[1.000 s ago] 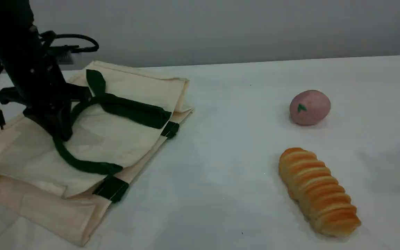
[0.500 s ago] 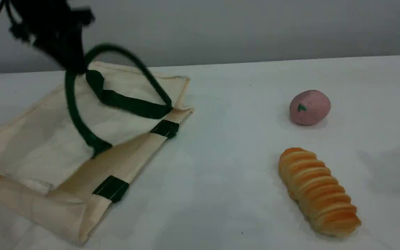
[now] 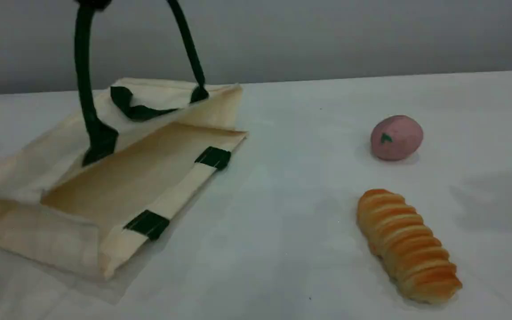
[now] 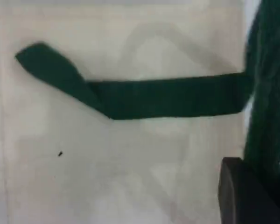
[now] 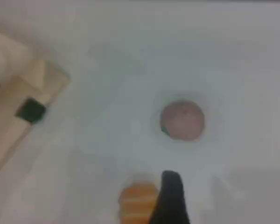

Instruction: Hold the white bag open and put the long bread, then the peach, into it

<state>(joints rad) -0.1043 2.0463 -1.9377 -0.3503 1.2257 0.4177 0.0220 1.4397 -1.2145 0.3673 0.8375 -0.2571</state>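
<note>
The white bag (image 3: 118, 178) lies at the left with its mouth facing right and gaping. One dark green handle (image 3: 82, 89) is pulled taut straight up past the top edge of the scene view. My left gripper (image 4: 259, 172) is shut on that handle, which runs beside its dark fingertip (image 4: 245, 196). The other handle (image 4: 168, 95) lies flat on the canvas. The long bread (image 3: 409, 244) lies at the front right and the peach (image 3: 396, 137) stands behind it. My right gripper (image 5: 170, 198) hangs open and empty above the bread (image 5: 136, 200), short of the peach (image 5: 183, 120).
The white table (image 3: 282, 200) runs back to a grey wall. A wide bare stretch separates the bag's mouth from the bread and peach. A soft shadow falls on the table at the far right.
My left gripper rose out of the scene view with the handle in it. The bag's upper side lifted and its mouth opened. The bread and peach stayed put.
</note>
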